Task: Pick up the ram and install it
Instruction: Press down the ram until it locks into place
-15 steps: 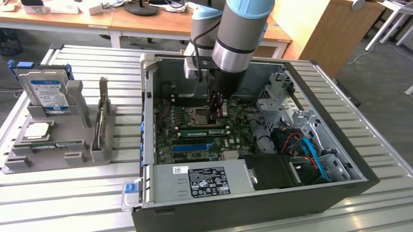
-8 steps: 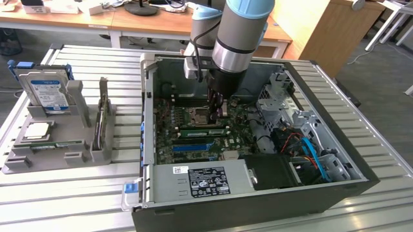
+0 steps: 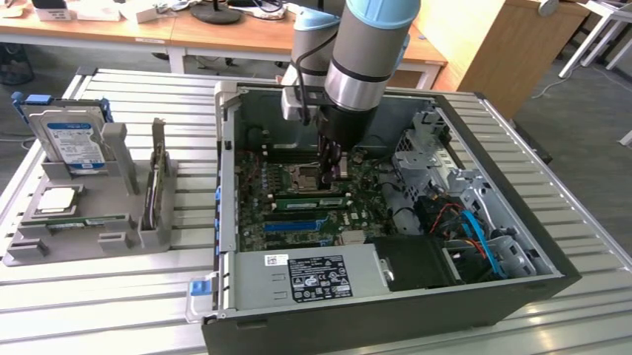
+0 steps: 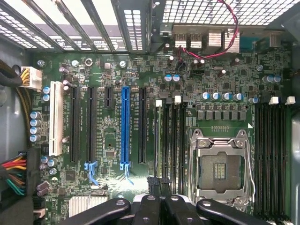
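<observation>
**Item: the ram** (image 3: 311, 200). Long green stick inside the open computer case (image 3: 395, 314). It lies along a memory slot on the motherboard (image 3: 259, 238), between the empty processor socket (image 3: 301, 176) and the blue expansion slot (image 3: 294, 224), parallel to both. It stands on edge in the slot line and is no longer in the parts tray.

**Progress.** The pick-up looks done, since the stick is off the tray and in place over the board. Seating appears to be in hand or nearly finished. Whether the stick is pressed fully home, or the latches at the slot ends have closed, cannot be made out. That check is what seems left.

**Claw** (image 3: 338, 174). Hangs from the arm straight down into the case, above the end of the ram nearer the exterior view's right and very close to it. Contact with the stick cannot be confirmed. Whether it is open, closed or gripping the ram cannot be told.

**Surroundings, within the case.** Silver-grey power supply with a white label (image 3: 316, 275) along the near wall. Blue and red cables (image 3: 476, 229) toward the exterior view's right.

**Surroundings, outside the case.** Grey parts tray (image 3: 29, 255) on the slatted metal counter (image 3: 99, 310), at the exterior view's left and well apart from the claw. It holds:
- a second green stick (image 3: 89, 220), lying flat
- a square silver processor chip (image 3: 58, 198)
- a hard drive (image 3: 74, 140), standing upright in its slot
</observation>
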